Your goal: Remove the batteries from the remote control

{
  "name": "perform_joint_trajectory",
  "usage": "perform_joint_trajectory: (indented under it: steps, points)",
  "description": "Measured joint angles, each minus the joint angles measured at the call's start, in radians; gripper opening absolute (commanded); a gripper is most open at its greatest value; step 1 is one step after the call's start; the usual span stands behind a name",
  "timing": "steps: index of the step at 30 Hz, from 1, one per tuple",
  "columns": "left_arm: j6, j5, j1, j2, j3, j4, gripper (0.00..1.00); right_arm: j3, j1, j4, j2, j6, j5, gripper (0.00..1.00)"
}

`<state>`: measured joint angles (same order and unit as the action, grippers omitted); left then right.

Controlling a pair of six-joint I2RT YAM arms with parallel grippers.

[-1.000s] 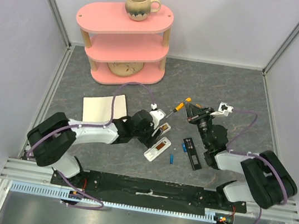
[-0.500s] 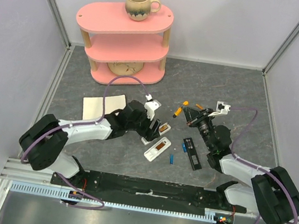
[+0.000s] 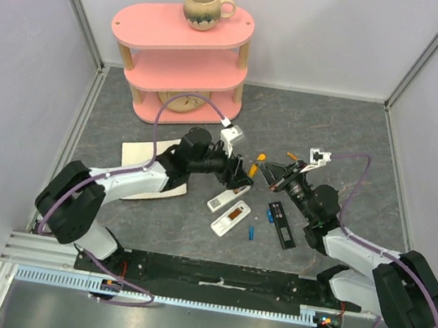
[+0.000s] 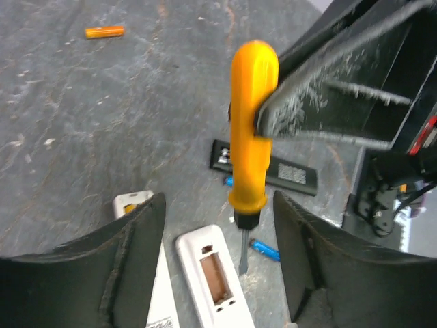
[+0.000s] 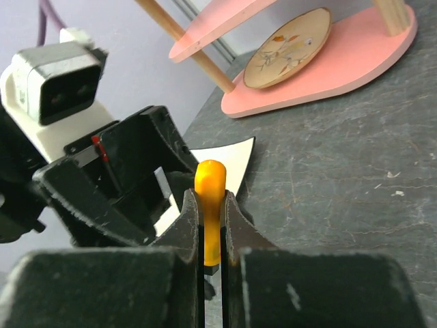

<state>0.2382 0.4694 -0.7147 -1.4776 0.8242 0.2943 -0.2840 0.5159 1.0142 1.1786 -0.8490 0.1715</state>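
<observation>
Our left gripper [image 3: 242, 173] hangs just beyond the open white remote [image 3: 230, 217], its fingers spread wide. Two blue batteries [image 3: 252, 232] lie on the table [image 3: 354, 143] just right of the remote, outside it. Our right gripper [image 5: 209, 205] pinches the orange screwdriver [image 4: 248, 137] by its handle.

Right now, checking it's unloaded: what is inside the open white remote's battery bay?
Inside the remote, only a bare brownish floor; the blue batteries lie outside it. Anything under the bay's rim is hidden.
</observation>
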Motion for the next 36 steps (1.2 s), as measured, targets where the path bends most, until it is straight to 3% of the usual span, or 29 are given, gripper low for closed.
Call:
perform_joint_trajectory:
  steps: [2,3,5,6,8,10,12,14,17,18,20,22,23,24,27,28,29,32,36]
  points:
    - [0.016,0.037,0.000,-0.037,0.024,0.030,0.44,0.000,0.008,-0.001,-0.003,-0.008,0.014,0.00]
    - [0.027,0.055,0.000,-0.051,0.030,0.044,0.22,0.000,0.011,-0.002,-0.005,-0.012,0.018,0.00]
    - [0.052,0.103,0.000,-0.066,0.034,0.066,0.05,0.000,0.015,-0.010,-0.008,-0.011,0.017,0.00]
    - [0.060,0.111,-0.002,-0.068,0.034,0.074,0.02,0.001,0.013,-0.014,-0.009,-0.013,0.015,0.00]
    - [0.069,0.122,-0.001,-0.068,0.034,0.076,0.02,0.001,0.012,-0.028,-0.024,-0.009,0.014,0.30]
    - [0.070,0.135,0.002,-0.068,0.034,0.079,0.02,0.002,0.012,-0.034,-0.035,-0.008,0.017,0.46]
    - [0.069,0.145,0.002,-0.068,0.034,0.079,0.02,0.007,0.013,-0.036,-0.047,-0.016,0.032,0.59]
    - [0.069,0.161,0.002,-0.068,0.034,0.079,0.02,0.014,0.012,-0.035,-0.055,-0.021,0.047,0.63]
    - [0.069,0.174,0.002,-0.064,0.027,0.079,0.02,0.018,0.007,-0.032,-0.050,-0.027,0.079,0.51]
    - [0.069,0.180,0.002,-0.062,0.023,0.079,0.02,0.018,0.005,-0.027,-0.045,-0.031,0.088,0.43]
    - [0.069,0.191,0.002,-0.056,0.018,0.077,0.02,0.018,0.000,-0.017,-0.031,-0.040,0.111,0.39]
    - [0.069,0.204,0.002,-0.051,0.016,0.077,0.02,0.017,-0.004,-0.002,-0.008,-0.053,0.134,0.24]
    - [0.069,0.211,0.002,-0.048,0.016,0.075,0.02,0.017,-0.006,0.010,0.005,-0.065,0.148,0.00]
    - [0.069,0.214,0.002,-0.047,0.014,0.073,0.02,0.016,-0.008,0.025,0.015,-0.066,0.166,0.00]
    - [0.069,0.212,0.006,-0.035,0.011,0.065,0.28,0.016,-0.013,0.035,0.028,-0.069,0.181,0.00]
    - [0.069,0.210,0.006,-0.031,0.008,0.063,0.45,0.014,-0.014,0.039,0.031,-0.070,0.187,0.00]
    - [0.067,0.207,0.006,-0.024,0.006,0.059,0.53,0.013,-0.015,0.039,0.031,-0.072,0.190,0.00]
    - [0.059,0.165,0.008,0.016,-0.017,0.031,0.65,0.010,-0.016,0.016,0.019,-0.070,0.187,0.00]
    - [0.061,0.076,0.052,0.080,-0.068,-0.019,0.76,-0.010,-0.019,-0.146,-0.059,-0.027,0.096,0.00]
